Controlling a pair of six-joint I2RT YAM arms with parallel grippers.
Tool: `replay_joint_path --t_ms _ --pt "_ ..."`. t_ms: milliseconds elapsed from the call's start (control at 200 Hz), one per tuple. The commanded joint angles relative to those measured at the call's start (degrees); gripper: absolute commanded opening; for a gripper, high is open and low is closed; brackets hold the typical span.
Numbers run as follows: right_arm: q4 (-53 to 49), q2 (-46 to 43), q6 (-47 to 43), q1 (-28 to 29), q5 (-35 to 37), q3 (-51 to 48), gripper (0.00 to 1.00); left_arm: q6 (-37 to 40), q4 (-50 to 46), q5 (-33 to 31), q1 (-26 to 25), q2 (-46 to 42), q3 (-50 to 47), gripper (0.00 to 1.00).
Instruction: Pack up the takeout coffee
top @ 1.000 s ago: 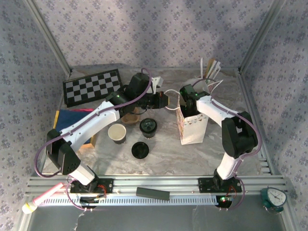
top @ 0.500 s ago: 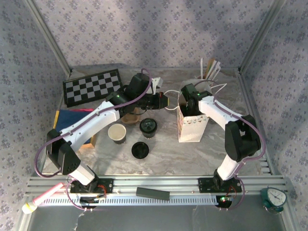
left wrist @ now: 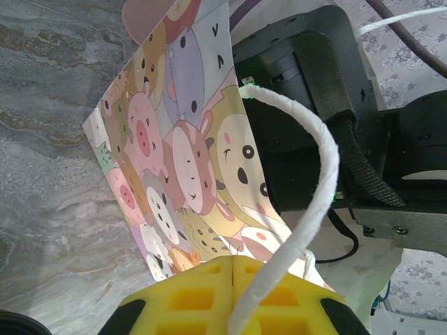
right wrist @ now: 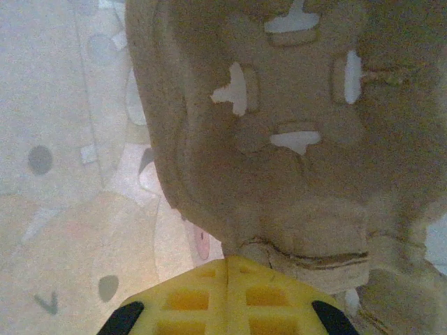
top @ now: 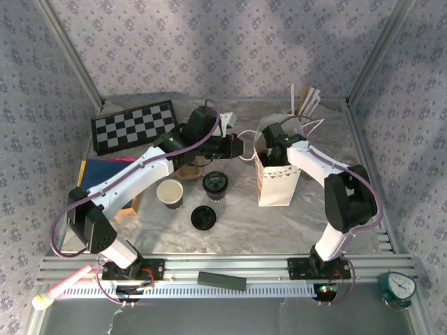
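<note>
The left end effector [left wrist: 230,269] is clamped on the white twisted-cord handle [left wrist: 325,174] of the cartoon-printed white paper bag [top: 279,185], at the bag's left top edge. The right end effector [right wrist: 227,269] is seen inside the bag, pinched on the rim of a brown moulded-pulp cup tray [right wrist: 279,139]. The dark paper takeout coffee with round black lid [top: 215,184] is stood upright on the grey marbled surface [top: 244,227], left of the bag and apart from it. A lidless paper cup with white inside [top: 170,192] is stood left of it. A loose flat black lid [top: 202,217] is laid nearer the bases. Bare surface is left in front of the bag.
</note>
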Motion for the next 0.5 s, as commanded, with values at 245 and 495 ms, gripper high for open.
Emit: replay_joint_path --t_ms 245,495 --pt "0.7 3.3 -0.2 0.1 -1.1 -2.7 0.00 0.3 -0.1 -0.4 0.4 0.1 -0.1 0.00" --pt "0.5 3.9 -0.6 0.0 -0.5 -2.9 0.00 0.3 -0.2 -0.4 0.4 0.0 -0.1 0.00"
